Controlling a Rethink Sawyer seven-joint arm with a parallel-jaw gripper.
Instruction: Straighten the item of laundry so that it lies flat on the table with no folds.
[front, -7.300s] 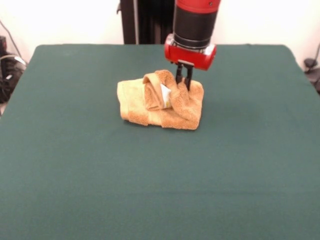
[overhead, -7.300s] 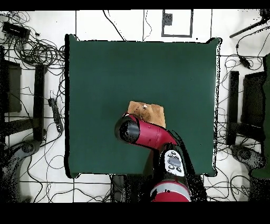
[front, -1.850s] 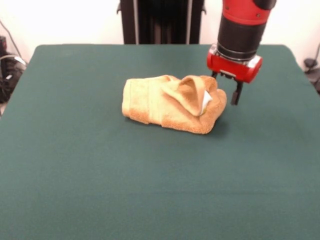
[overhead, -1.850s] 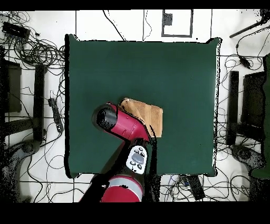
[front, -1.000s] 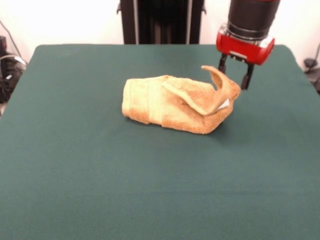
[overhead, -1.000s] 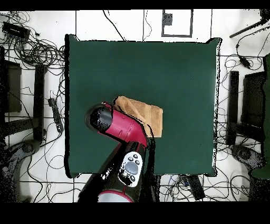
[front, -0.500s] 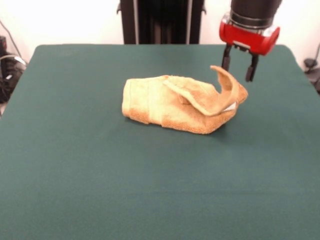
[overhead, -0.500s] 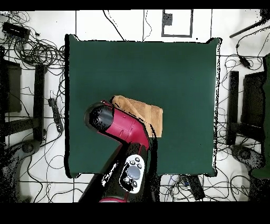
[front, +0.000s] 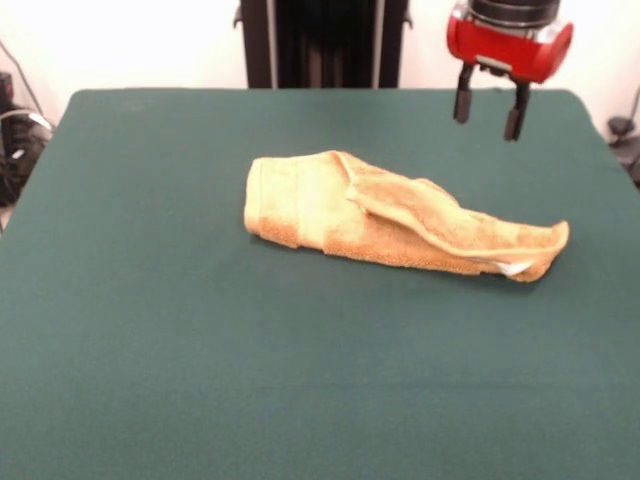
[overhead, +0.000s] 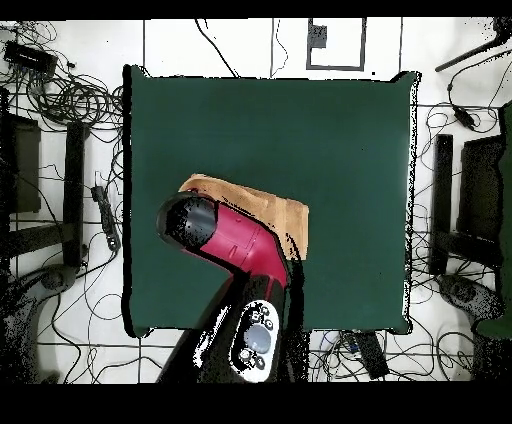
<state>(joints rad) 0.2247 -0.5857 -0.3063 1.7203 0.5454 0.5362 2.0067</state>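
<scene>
Above the table (front: 150, 380), the gripper (front: 490, 105) hangs with jaws apart, empty, clear of the towel (front: 390, 215) lying stretched long, still folded over

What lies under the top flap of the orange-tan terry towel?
Under the orange-tan terry towel's top flap lies another towel layer, with a white tag peeking out at the tip. Inner folds are hidden. The open claw hangs above.

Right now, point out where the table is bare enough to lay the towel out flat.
The table is bare nearly everywhere. The widest free patch is the whole near strip in the front view, between the towel and the front edge. The side left of the towel is also free. Only the middle, under the towel, and the spot beneath the open gripper are taken.
</scene>
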